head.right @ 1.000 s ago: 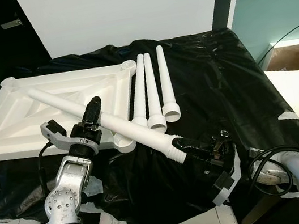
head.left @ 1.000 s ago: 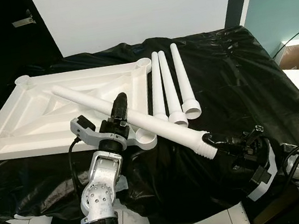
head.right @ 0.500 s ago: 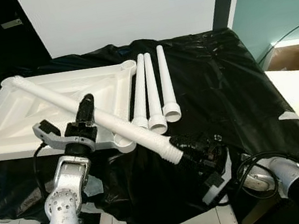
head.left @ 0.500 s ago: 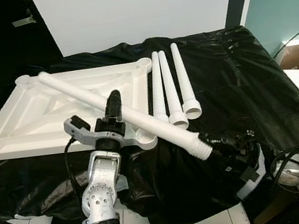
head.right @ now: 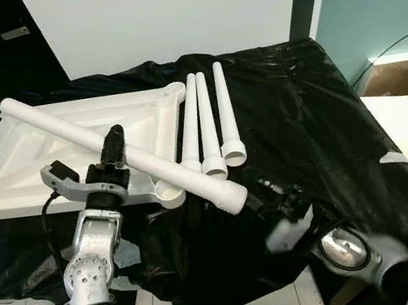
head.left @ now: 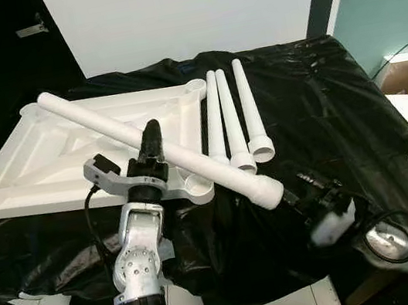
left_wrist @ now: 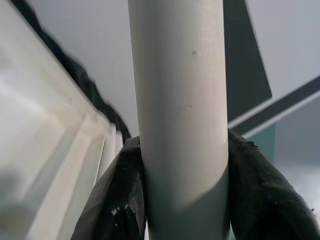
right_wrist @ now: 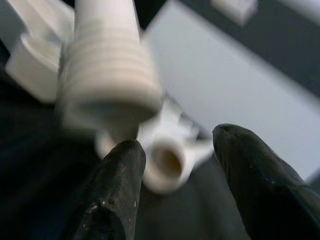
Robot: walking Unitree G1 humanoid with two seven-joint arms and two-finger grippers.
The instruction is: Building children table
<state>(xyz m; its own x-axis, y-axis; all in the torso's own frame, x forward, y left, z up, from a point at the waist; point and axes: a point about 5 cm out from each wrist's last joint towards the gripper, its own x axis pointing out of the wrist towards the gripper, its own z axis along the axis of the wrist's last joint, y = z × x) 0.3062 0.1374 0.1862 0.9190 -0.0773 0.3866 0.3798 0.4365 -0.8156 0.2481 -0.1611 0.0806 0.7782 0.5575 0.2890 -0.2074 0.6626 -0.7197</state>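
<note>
White plastic makes up every part here: the upturned tabletop (head.left: 71,155) lies at the left of the black-draped table (head.left: 321,101), ribs up, with round leg sockets at its corners. Across it slants the held leg (head.left: 147,142), its far tip over the tabletop's far left corner and its threaded end (head.left: 268,194) hanging past the near right socket (head.left: 194,189).

The left gripper (head.left: 151,138) grips this leg about midway; the wrist view shows its jaws pressed to both sides of the tube, with no gap. Just right of the tabletop three spare legs (head.left: 233,116) lie side by side, wide ends toward the robot. Farther right and lower, the right gripper (right_wrist: 172,175) sits just beside the threaded end with its jaws spread and nothing between them.

The risk, as I judge it, is that the long leg now hangs from a single mid-shaft pinch. A smooth round tube may twist or slide in those jaws, so the thread would droop and miss the socket, or go in crooked and cross-thread. A swing of the far tip could also knock the tabletop askew, or the wide end could sweep the spare legs off line.
</note>
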